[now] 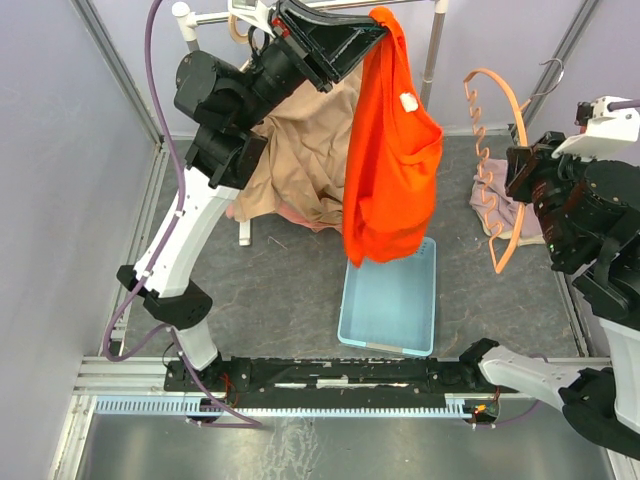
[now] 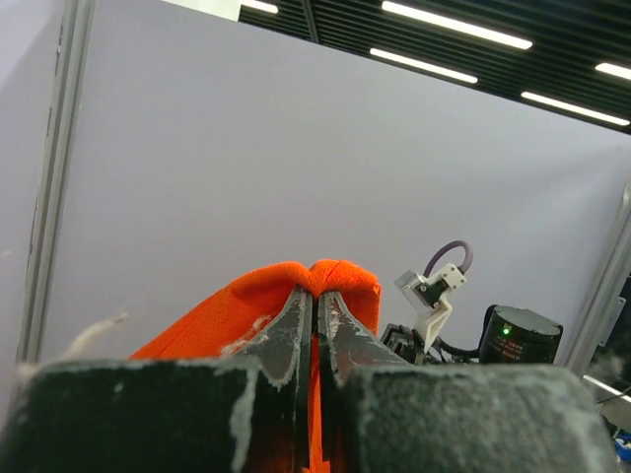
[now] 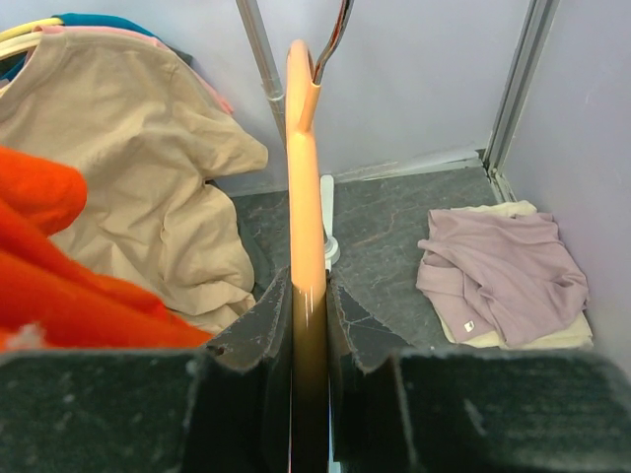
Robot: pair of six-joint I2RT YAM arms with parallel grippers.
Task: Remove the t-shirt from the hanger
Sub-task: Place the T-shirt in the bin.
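Nearest my arm bases sits the blue bin [image 1: 390, 300], and the risk I see starts there: the orange shirt [image 1: 392, 170] hangs over its far end, not its middle, so if I let go here the cloth could drape over the rim or slide onto the floor. The hem looks just above the bin, though from overhead I can't tell whether they touch. Off to the right, my right gripper [image 3: 308, 296] is clamped on the hanger [image 3: 301, 148], the bar pinched upright between the pads. The hanger looks bare and stands well apart from the shirt, so I judge the separation done. A careless swing of that arm could hook the shirt again or catch the rack pole [image 1: 432, 45]. Further up, my left gripper [image 2: 315, 296] is closed tight on a small fold at the top of the shirt, with the whole garment hanging below the fingertips. That pinch is thin, and a jerk could pull the fabric out early. The hanging cloth also sits close to the beige shirt [image 1: 300, 150] on the rack behind, so moving back could drag across it. On the far floor to the right lies a lilac garment [image 3: 503, 266], out of my way.
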